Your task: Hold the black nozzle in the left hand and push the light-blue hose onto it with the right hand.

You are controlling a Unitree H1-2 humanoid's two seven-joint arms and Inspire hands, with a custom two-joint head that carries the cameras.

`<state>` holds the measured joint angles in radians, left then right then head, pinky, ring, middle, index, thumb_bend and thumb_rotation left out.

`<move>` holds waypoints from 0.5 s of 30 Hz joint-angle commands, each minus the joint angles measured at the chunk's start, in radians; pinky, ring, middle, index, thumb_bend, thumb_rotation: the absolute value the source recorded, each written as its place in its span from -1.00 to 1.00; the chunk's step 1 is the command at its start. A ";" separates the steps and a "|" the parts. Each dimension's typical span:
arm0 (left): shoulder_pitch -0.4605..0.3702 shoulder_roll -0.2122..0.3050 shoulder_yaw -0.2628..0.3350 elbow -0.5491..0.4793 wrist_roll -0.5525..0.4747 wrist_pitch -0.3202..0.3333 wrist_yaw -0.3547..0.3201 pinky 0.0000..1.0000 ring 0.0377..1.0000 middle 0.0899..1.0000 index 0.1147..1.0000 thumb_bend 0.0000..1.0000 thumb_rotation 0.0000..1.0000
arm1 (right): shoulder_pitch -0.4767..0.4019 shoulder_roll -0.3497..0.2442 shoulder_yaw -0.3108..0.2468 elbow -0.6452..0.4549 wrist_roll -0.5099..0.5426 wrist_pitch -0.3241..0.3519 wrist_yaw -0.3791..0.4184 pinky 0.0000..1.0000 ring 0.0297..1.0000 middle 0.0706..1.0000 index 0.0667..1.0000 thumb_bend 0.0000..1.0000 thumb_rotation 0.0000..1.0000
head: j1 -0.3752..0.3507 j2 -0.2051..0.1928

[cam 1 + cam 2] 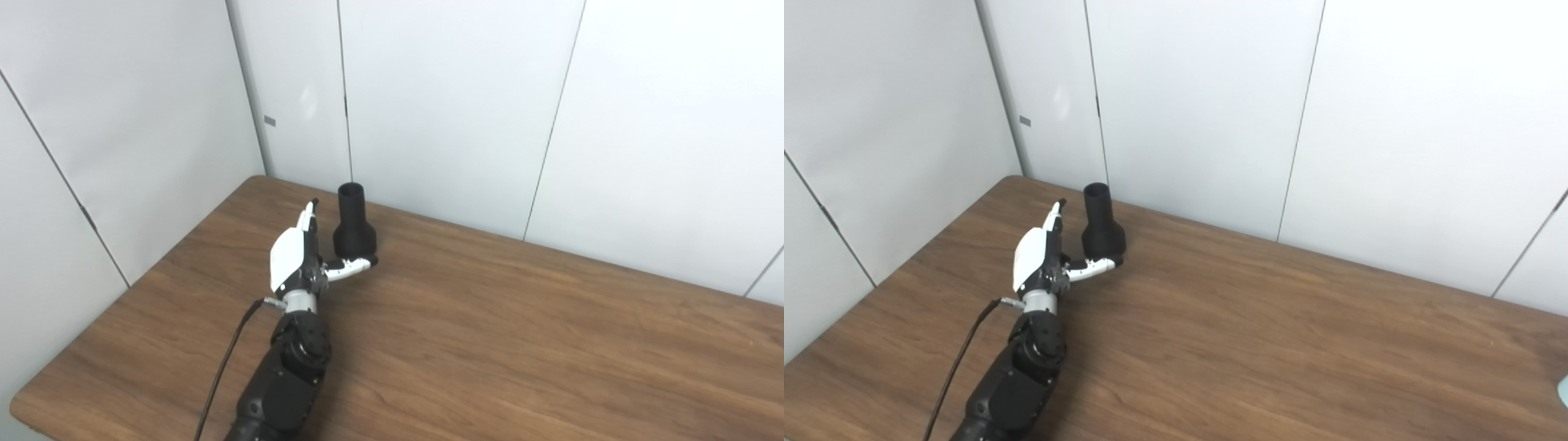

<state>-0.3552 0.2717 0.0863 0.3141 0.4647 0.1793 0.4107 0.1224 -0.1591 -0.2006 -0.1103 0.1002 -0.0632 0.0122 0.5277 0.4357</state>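
Note:
The black nozzle (353, 224) stands upright on the wooden table (490, 331), narrow neck up and wide base down, near the back left corner. My left hand (300, 251) is open just to its left, fingers straight and pointing toward the wall, thumb stretched out in front of the nozzle's base. The fingers do not wrap the nozzle. At the right eye view's far right edge a small light-blue sliver (1563, 391) shows, possibly the hose. My right hand is out of view.
White wall panels (459, 110) close the table at the back and on the left, close behind the nozzle. A black cable (223, 367) hangs from my left wrist along the forearm.

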 commanded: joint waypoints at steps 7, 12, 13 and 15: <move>-0.039 0.012 0.016 0.052 -0.020 -0.175 0.096 0.36 0.71 0.88 1.00 1.00 -0.37 | -0.010 -0.017 -0.010 -0.022 0.006 -0.012 0.002 -0.26 -0.06 -0.02 -0.08 0.40 0.18 | 0.003 -0.004; -0.037 0.011 0.017 0.059 -0.024 -0.197 0.103 0.33 0.68 0.87 1.00 1.00 -0.35 | -0.010 -0.022 -0.009 -0.013 0.003 -0.023 0.006 -0.27 -0.06 -0.03 -0.09 0.43 0.20 | 0.002 -0.006; -0.036 0.011 0.016 0.058 -0.024 -0.203 0.104 0.33 0.68 0.87 1.00 1.00 -0.35 | -0.010 -0.022 -0.009 -0.012 0.003 -0.024 0.006 -0.27 -0.07 -0.04 -0.09 0.43 0.21 | 0.002 -0.006; -0.033 0.013 0.013 0.065 -0.024 -0.232 0.116 0.32 0.66 0.86 1.00 1.00 -0.35 | -0.009 -0.021 -0.011 -0.012 0.007 -0.025 0.006 -0.27 -0.07 -0.04 -0.09 0.46 0.20 | 0.002 -0.006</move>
<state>-0.3560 0.2691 0.0978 0.3858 0.4340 -0.0020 0.4980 0.1230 -0.1593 -0.2015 -0.1103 0.0998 -0.0645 0.0136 0.5292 0.4295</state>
